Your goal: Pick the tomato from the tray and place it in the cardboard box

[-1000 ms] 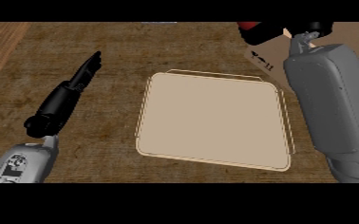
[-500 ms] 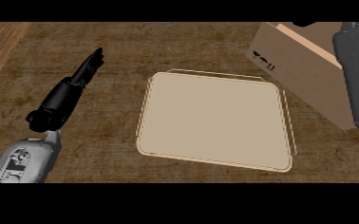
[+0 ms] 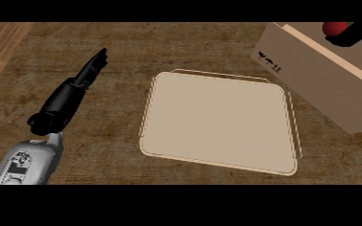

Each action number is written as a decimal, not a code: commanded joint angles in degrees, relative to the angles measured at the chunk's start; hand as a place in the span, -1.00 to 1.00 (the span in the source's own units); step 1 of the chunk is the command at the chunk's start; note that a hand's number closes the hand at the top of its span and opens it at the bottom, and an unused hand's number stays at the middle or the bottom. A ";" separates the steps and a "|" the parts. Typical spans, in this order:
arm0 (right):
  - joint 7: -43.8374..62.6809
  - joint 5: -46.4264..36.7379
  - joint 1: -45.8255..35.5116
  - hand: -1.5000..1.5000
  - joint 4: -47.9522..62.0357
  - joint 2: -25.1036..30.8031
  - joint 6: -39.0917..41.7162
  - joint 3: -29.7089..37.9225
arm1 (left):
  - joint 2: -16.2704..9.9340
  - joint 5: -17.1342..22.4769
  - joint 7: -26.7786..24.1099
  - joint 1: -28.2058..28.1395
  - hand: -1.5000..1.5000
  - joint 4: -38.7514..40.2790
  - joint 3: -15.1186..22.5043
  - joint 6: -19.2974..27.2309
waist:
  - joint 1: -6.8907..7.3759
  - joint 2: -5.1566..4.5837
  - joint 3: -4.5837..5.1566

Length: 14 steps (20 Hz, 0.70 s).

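Note:
The red tomato [image 3: 337, 28] shows at the upper right edge, over the open top of the cardboard box [image 3: 318, 76]. A black part of my right hand [image 3: 348, 40] curls round its lower side; the rest of that hand is cut off by the edge. The beige tray [image 3: 219, 119] lies in the middle of the counter with nothing on it. My left hand [image 3: 88, 74] rests at the left, fingers straight and pointing away, well apart from the tray.
The brown counter top [image 3: 176, 48] stretches behind and left of the tray. A lighter wooden strip [image 3: 10, 38] runs along the far left edge. The box stands close to the tray's right rim.
My right forearm has swung out of view to the right, uncovering the cardboard box. The tomato has gone with the hand to the upper right edge over the box. The left hand is still.

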<state>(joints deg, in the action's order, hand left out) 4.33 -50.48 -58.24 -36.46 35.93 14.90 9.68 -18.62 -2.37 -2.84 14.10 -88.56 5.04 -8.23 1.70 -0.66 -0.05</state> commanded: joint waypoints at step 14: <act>-23.98 8.01 -2.75 -1.00 15.09 3.99 2.36 8.66 | 0.78 -1.68 -1.40 1.29 0.00 1.48 -0.98 -0.16 | -0.06 -0.22 -0.18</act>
<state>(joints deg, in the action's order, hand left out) -15.53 -48.10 -60.32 -21.82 40.70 21.02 12.32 -18.10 -3.36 -4.60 14.10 -87.28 4.05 -8.92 1.82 -0.77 -0.14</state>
